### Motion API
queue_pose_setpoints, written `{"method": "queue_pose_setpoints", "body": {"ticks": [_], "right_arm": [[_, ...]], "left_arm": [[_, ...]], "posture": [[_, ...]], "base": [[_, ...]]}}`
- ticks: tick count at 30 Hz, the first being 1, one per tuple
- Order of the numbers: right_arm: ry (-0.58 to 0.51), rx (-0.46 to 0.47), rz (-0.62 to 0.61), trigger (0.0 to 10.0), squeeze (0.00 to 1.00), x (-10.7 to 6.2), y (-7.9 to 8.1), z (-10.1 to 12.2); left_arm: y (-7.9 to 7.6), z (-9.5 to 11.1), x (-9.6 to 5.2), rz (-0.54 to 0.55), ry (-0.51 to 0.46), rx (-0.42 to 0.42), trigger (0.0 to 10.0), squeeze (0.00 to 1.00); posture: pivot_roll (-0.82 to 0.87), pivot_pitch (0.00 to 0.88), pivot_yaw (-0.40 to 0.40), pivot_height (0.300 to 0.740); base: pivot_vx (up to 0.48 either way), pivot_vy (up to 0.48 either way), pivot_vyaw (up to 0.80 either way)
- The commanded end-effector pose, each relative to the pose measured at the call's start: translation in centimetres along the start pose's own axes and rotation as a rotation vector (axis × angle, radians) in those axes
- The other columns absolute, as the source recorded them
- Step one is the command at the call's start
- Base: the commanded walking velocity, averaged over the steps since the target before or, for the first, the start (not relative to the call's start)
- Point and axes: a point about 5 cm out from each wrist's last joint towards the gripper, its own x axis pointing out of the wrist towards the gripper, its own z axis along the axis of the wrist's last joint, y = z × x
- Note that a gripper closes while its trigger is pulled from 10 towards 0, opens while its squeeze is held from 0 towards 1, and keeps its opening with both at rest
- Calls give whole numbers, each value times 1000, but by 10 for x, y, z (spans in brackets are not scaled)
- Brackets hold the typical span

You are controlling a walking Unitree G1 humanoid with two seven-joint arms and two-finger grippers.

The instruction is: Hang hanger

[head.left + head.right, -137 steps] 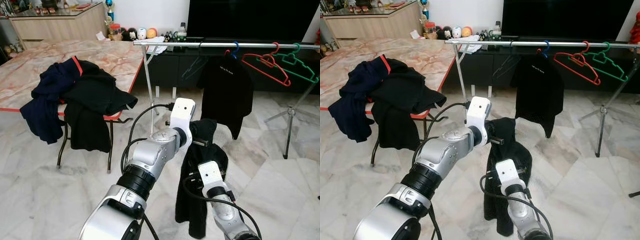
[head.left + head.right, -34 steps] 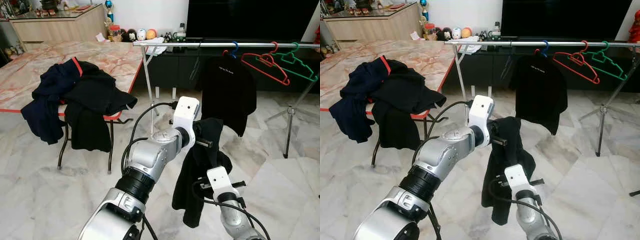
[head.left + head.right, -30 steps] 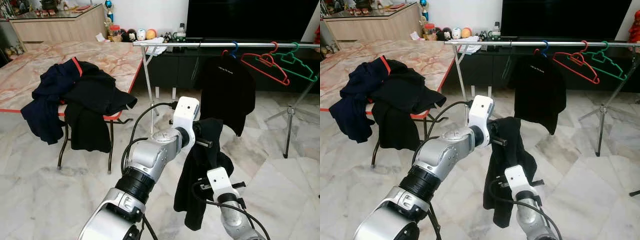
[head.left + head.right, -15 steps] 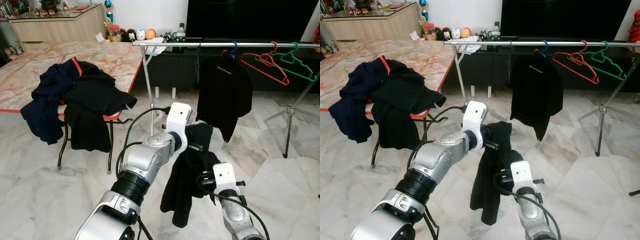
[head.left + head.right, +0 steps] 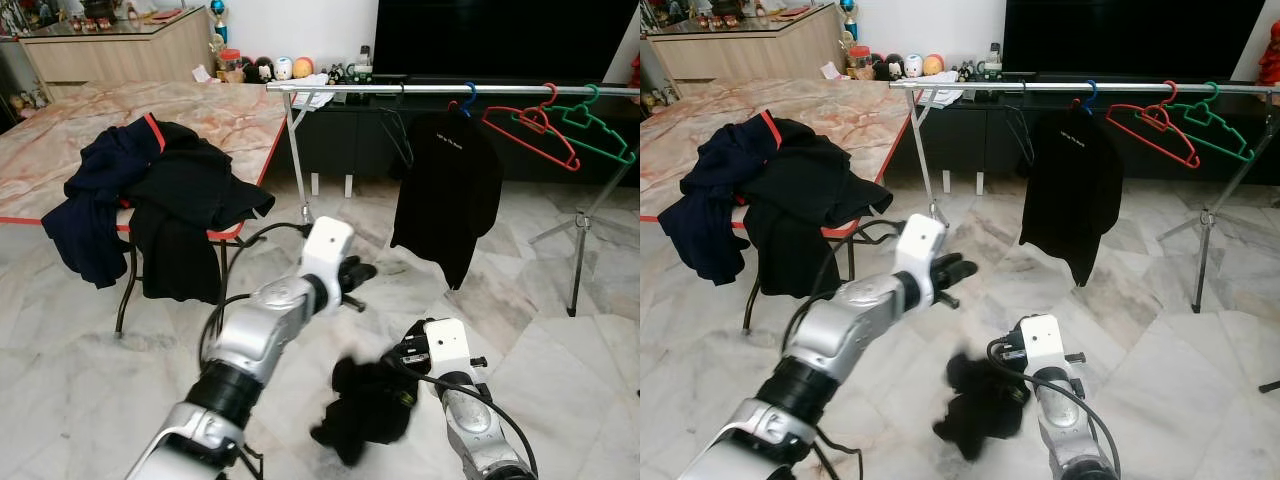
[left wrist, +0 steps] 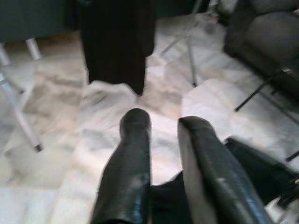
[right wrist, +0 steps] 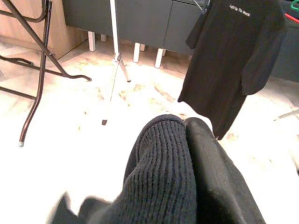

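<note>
Gleaming marble floor [image 5: 90, 380], clothes rail [image 5: 420, 89] behind.

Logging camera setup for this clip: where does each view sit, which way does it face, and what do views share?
Left and right eye views: on the head, looking forward and down at the clothes rail; both silver arms show.
Left wrist view: along the left gripper, over marble floor.
Right wrist view: along the right gripper, its fingers draped in a dark garment.
Shared: the hanging black shirt.

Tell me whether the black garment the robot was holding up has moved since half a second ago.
Yes. The black garment has dropped: it hung from the left hand near the rack leg, and now bunches low by the right hand.
</note>
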Motion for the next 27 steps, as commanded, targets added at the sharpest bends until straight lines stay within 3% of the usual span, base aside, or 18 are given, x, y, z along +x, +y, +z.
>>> {"method": "queue_pose_setpoints", "body": {"ticks": [1, 6, 8, 9, 11, 12, 13, 14, 15, 17, 20, 21, 22, 23, 26, 27], "right_arm": [[-27, 38, 1, 0, 0, 5, 1, 11], [21, 130, -12, 0, 0, 5, 1, 6], [62, 239, -92, 0, 0, 4, -5, 2], [62, 239, -92, 0, 0, 4, -5, 2], [49, 323, -132, 0, 0, 3, -9, 3], [49, 323, -132, 0, 0, 3, -9, 3], [29, 329, -143, 0, 0, 1, -11, 4], [0, 339, -162, 0, 0, -1, -14, 6], [0, 339, -162, 0, 0, -1, -14, 6], [-59, 358, -202, 0, 0, -8, -21, 10], [-69, 358, -209, 0, 0, -9, -22, 11], [-88, 340, -215, 0, 0, -11, -24, 14], [-88, 340, -215, 0, 0, -11, -24, 14], [-99, 319, -229, 0, 0, -14, -28, 15], [-110, 321, -253, 0, 0, -17, -34, 16], [-105, 332, -282, 3373, 0, -18, -38, 16]], "left_arm": [[9, -9, -7, 32, 27, 32, 10000, 1000], [48, -37, -27, 241, 72, 21, 10000, 1000], [77, -70, -50, 415, 150, 104, 10000, 1000], [77, -70, -50, 415, 150, 104, 10000, 1000], [87, -96, -67, 488, 203, 153, 10000, 1000], [87, -96, -67, 488, 203, 153, 10000, 1000], [91, -113, -78, 521, 239, 182, 10000, 1000], [92, -136, -92, 532, 294, 190, 10000, 51], [92, -136, -92, 532, 294, 190, 10000, 51], [86, -190, -127, 542, 435, 144, 10000, 0], [86, -199, -134, 551, 467, 138, 10000, 0], [88, -210, -145, 597, 492, 75, 10000, 341], [88, -210, -145, 597, 492, 75, 10000, 341], [93, -216, -158, 651, 505, 57, 10000, 0], [98, -218, -169, 714, 475, -9, 10000, 0], [100, -229, -183, 759, 493, -98, 10000, 0]], "posture": [[55, 43, 35, 740], [52, 32, 43, 740], [52, 27, 47, 740], [52, 27, 47, 740], [50, 23, 48, 740], [50, 23, 48, 740], [52, 19, 52, 740], [52, 12, 53, 740], [52, 12, 53, 740], [44, 0, 55, 740], [44, 0, 55, 740], [46, 0, 57, 740], [46, 0, 57, 740], [27, 0, 61, 740], [31, 0, 59, 740], [57, 0, 52, 740]], "base": [[0, 0, 0], [0, 0, 0], [0, 0, 0], [0, 0, 0], [0, 0, 0], [0, 0, 0], [0, 0, 0], [0, 0, 0], [0, 0, 0], [0, 0, 0], [0, 0, 0], [0, 0, 0], [0, 0, 0], [0, 0, 0], [0, 0, 0], [0, 0, 0]]}}
